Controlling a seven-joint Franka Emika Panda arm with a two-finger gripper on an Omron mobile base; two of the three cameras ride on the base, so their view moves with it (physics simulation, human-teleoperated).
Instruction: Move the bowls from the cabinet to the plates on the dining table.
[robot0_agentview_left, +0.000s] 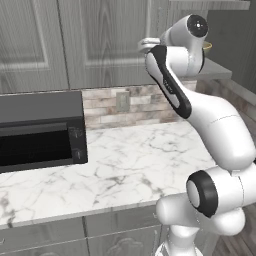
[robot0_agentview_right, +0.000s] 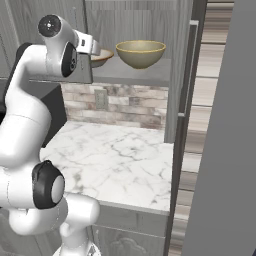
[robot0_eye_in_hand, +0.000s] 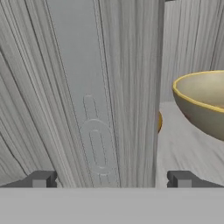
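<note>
Jaws spread wide, empty; cabinet door (robot0_eye_in_hand: 87, 87) blocks them; bowl (robot0_eye_in_hand: 203, 103) right beside it.

From behind the arm's left and right, your two base views look forward and down, sharing the marble counter (robot0_agentview_left: 125, 165) and the cabinet (robot0_agentview_right: 135, 72) shelf. Your hand view sits close against the cabinet door, facing the shelf.
</note>
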